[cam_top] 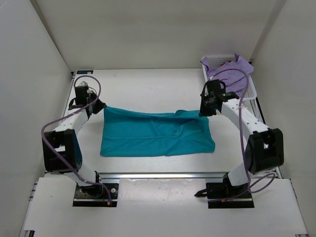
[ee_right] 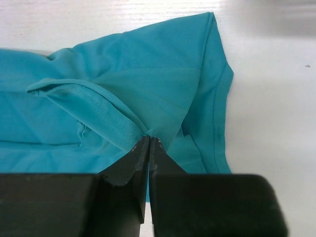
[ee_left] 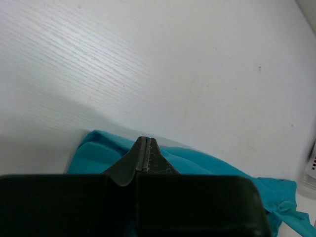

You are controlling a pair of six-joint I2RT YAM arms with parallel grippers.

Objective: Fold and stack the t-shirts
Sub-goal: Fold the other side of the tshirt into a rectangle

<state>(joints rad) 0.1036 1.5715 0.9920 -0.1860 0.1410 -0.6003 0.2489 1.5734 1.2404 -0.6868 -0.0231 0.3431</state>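
Note:
The teal t-shirt lies spread across the middle of the table, its far edge stretched between my two grippers. My left gripper is shut at the shirt's far left corner; in the left wrist view its jaws are pressed together with teal cloth right under them. My right gripper is shut on a fold of the teal shirt at its far right; the cloth bunches at the tips. The lavender t-shirt lies crumpled in the basket. The deep red t-shirt is out of view.
A white mesh basket stands at the back right corner, just behind the right arm; its edge shows in the left wrist view. White walls enclose the table on three sides. Cables loop over both arms.

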